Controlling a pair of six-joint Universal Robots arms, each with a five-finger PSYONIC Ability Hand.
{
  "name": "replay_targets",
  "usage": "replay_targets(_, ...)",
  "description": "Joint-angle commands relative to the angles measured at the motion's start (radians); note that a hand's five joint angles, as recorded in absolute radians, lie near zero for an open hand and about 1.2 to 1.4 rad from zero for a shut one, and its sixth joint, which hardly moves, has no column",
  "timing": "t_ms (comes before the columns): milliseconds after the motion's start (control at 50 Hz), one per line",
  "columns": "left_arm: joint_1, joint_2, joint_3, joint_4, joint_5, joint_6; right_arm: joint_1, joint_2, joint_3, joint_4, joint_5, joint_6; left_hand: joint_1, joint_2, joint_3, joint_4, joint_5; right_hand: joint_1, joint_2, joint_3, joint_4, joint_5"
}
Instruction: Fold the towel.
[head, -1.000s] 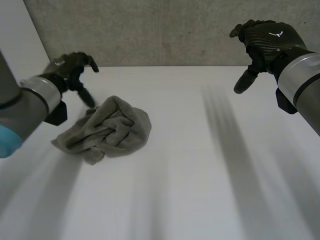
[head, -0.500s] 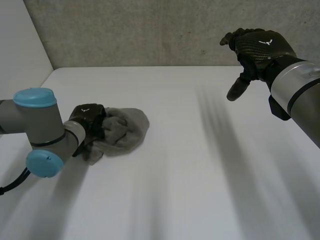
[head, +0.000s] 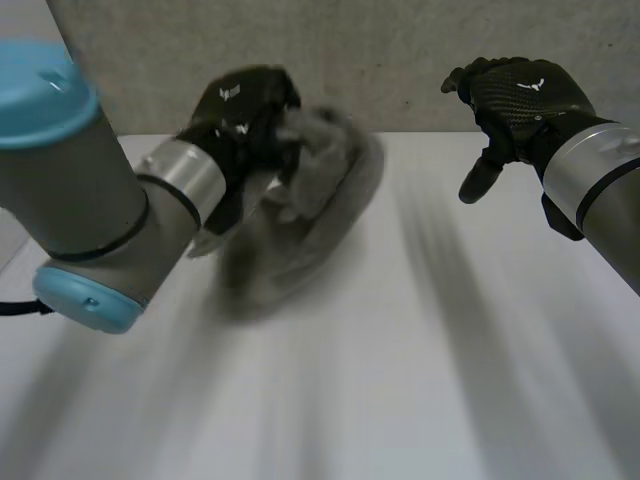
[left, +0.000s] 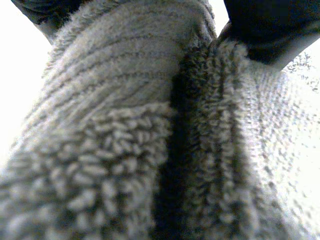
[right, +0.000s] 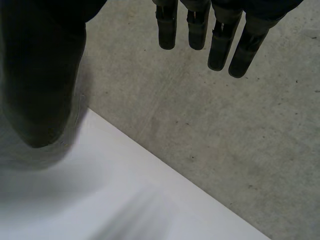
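Towel (head: 325, 190) aloft in left hand (head: 243, 108)

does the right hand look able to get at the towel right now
Probably yes: the towel hangs gripped in the left hand above the table, and the open right hand has nothing between it and the towel.

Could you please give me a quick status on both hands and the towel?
Left hand shut on crumpled grey terry towel, cloth hanging over white table. Right hand open, empty, apart from towel. Nothing seen in the way.
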Motion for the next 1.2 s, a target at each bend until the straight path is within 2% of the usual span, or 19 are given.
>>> replay_targets(20, 0.011, 0.053, -0.021, -0.019, 0.005, -0.182, 0.001, -0.005, 0.004, 0.001, -0.006, -0.033, 0.191, 0.159, 0.098, 0.042, 0.182, -0.058, -0.069, -0.066, -0.080, -0.060)
replay_targets(80, 0.043, 0.038, -0.061, -0.013, -0.003, -0.177, 0.003, -0.003, 0.008, 0.004, -0.026, -0.042, 0.191, 0.159, 0.098, 0.042, 0.182, -0.058, -0.069, -0.066, -0.080, -0.060)
replay_targets(120, 0.068, 0.013, -0.079, -0.010, -0.003, -0.170, 0.001, -0.003, 0.013, 0.003, -0.037, -0.042, 0.103, 0.071, 0.010, -0.046, 0.094, -0.058, -0.069, -0.066, -0.080, -0.060)
replay_targets(140, 0.095, -0.028, -0.088, -0.010, -0.003, -0.157, 0.001, 0.000, 0.017, 0.003, -0.044, -0.044, -0.130, -0.161, -0.223, -0.278, -0.138, -0.058, -0.069, -0.066, -0.080, -0.060)
replay_targets(160, 0.096, -0.028, -0.088, -0.010, -0.003, -0.157, 0.001, 0.001, 0.020, 0.004, -0.051, -0.045, -0.132, -0.164, -0.225, -0.281, -0.140, -0.058, -0.069, -0.066, -0.080, -0.060)
replay_targets(180, 0.120, -0.070, -0.090, -0.013, -0.003, -0.136, 0.001, 0.001, 0.021, 0.004, -0.051, -0.045, -0.396, -0.428, -0.490, -0.545, -0.405, -0.058, -0.069, -0.066, -0.080, -0.060)
replay_targets(200, 0.120, -0.071, -0.090, -0.013, -0.003, -0.136, 0.001, 0.001, 0.021, 0.004, -0.051, -0.045, -0.399, -0.431, -0.492, -0.548, -0.408, -0.058, -0.069, -0.066, -0.080, -0.060)
replay_targets(240, 0.164, -0.164, -0.087, -0.017, -0.004, -0.044, 0.006, 0.006, 0.030, 0.004, -0.055, -0.055, -0.907, -0.939, -1.000, -1.056, -0.916, -0.058, -0.069, -0.066, -0.080, -0.060)
replay_targets(260, 0.165, -0.164, -0.087, -0.017, -0.004, -0.044, 0.006, 0.006, 0.030, 0.004, -0.055, -0.055, -0.910, -0.942, -1.003, -1.059, -0.918, -0.058, -0.069, -0.066, -0.080, -0.060)
replay_targets(280, 0.187, -0.210, -0.088, -0.020, -0.006, 0.020, 0.006, 0.006, 0.030, 0.004, -0.055, -0.055, -1.009, -1.041, -1.102, -1.157, -1.017, -0.058, -0.069, -0.066, -0.080, -0.060)
replay_targets(300, 0.188, -0.210, -0.088, -0.020, -0.006, 0.021, 0.012, 0.008, 0.036, 0.004, -0.055, -0.068, -1.010, -1.042, -1.103, -1.158, -1.018, -0.058, -0.069, -0.066, -0.080, -0.060)
replay_targets(340, 0.229, -0.255, -0.102, -0.017, -0.011, 0.126, 0.020, 0.009, 0.040, 0.004, -0.055, -0.090, -1.010, -1.042, -1.103, -1.158, -1.018, -0.058, -0.069, -0.066, -0.080, -0.060)
replay_targets(400, 0.272, -0.261, -0.128, -0.017, -0.011, 0.197, 0.033, 0.017, 0.051, 0.004, -0.055, -0.124, -1.013, -1.045, -1.106, -1.161, -1.021, -0.058, -0.069, -0.066, -0.080, -0.060)
replay_targets(520, 0.310, -0.205, -0.205, -0.014, 0.003, 0.219, 0.053, 0.031, 0.060, 0.009, -0.052, -0.168, -1.010, -1.042, -1.103, -1.158, -1.018, -0.058, -0.069, -0.066, -0.080, -0.060)
replay_targets(700, 0.295, -0.051, -0.366, 0.026, 0.016, 0.229, 0.052, 0.028, 0.073, 0.128, -0.060, -0.251, -0.963, -0.995, -1.056, -1.111, -0.971, -0.058, -0.069, -0.066, -0.080, -0.060)
replay_targets(820, 0.278, 0.016, -0.476, 0.092, 0.112, 0.267, 0.043, 0.028, 0.160, 0.168, -0.126, -0.326, -0.866, -0.898, -0.959, -1.015, -0.875, 0.075, 0.064, 0.068, 0.053, 0.073)
replay_targets(960, 0.261, -0.043, -0.481, 0.110, 0.149, 0.444, 0.043, 0.037, 0.306, 0.147, -0.187, -0.383, -0.842, -0.874, -0.935, -0.991, -0.851, 0.111, 0.100, 0.103, 0.088, 0.108)
replay_targets(1060, 0.261, -0.109, -0.447, 0.112, 0.147, 0.525, 0.055, 0.092, 0.383, 0.050, -0.204, -0.384, -0.842, -0.874, -0.935, -0.991, -0.851, 0.111, 0.100, 0.103, 0.088, 0.108)
replay_targets(1200, 0.260, -0.184, -0.378, 0.102, 0.141, 0.544, 0.072, 0.222, 0.392, -0.080, -0.187, -0.372, -0.836, -0.868, -0.930, -0.985, -0.845, 0.111, 0.100, 0.103, 0.088, 0.108)
